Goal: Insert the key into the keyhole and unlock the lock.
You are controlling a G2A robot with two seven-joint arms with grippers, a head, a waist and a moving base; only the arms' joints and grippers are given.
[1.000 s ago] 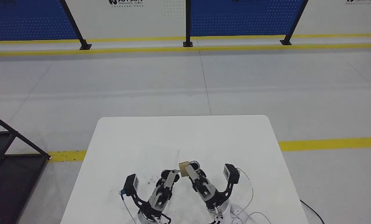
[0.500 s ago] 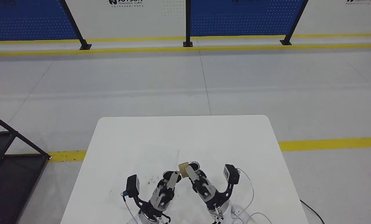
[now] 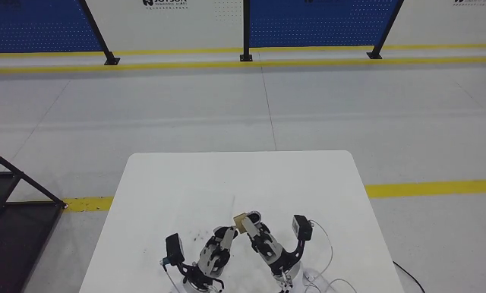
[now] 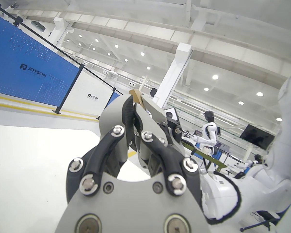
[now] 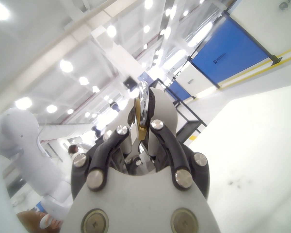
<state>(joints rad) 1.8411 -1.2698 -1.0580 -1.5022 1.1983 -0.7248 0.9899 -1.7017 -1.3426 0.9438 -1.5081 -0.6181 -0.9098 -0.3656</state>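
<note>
Right gripper [image 5: 145, 98]: clamped on lock [image 5: 141, 128], its chrome shackle and brass body pinched between the fingers, over the near part of the table [image 3: 304, 179]. Left gripper [image 4: 135, 104]: fingers pressed together, a small tan piece [image 4: 135, 95] showing at their tips; whether this was the key could not be told. Both grippers' tips stood close together at the lock, tilted upward.

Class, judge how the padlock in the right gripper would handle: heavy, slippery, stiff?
The padlock looks like brass with a chromed shackle, so it is probably heavy for its size and rigid. Its polished metal may slip, though the right gripper appears clamped firmly on it.
</note>
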